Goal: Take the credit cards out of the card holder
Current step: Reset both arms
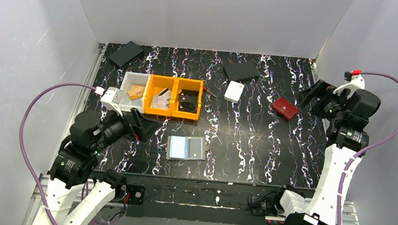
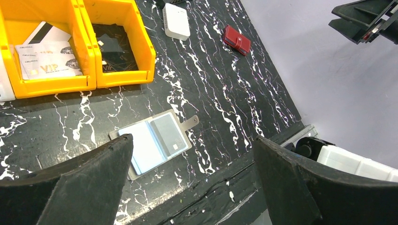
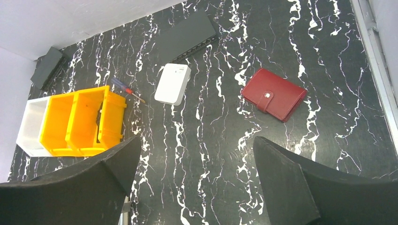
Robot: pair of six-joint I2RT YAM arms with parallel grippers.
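Observation:
The card holder (image 1: 186, 148) lies open and flat on the black marbled table near its front edge, its strap tab pointing right. In the left wrist view the card holder (image 2: 193, 122) shows a pale blue credit card (image 2: 143, 149) in its left half and a grey one (image 2: 168, 136) in its right half. My left gripper (image 1: 143, 125) hovers open to the left of the holder, touching nothing. Its fingers (image 2: 84, 183) are not over the holder. My right gripper (image 1: 313, 96) hangs open at the far right, empty, and the holder is mostly out of its wrist view.
A white bin (image 1: 134, 78) and two orange bins (image 1: 178, 81) holding cards stand behind the holder. A small white case (image 1: 234, 91), a red wallet (image 1: 285, 108) and two black pads (image 1: 126, 53) (image 1: 241, 71) lie farther back. A screwdriver (image 3: 126, 89) rests by the bins.

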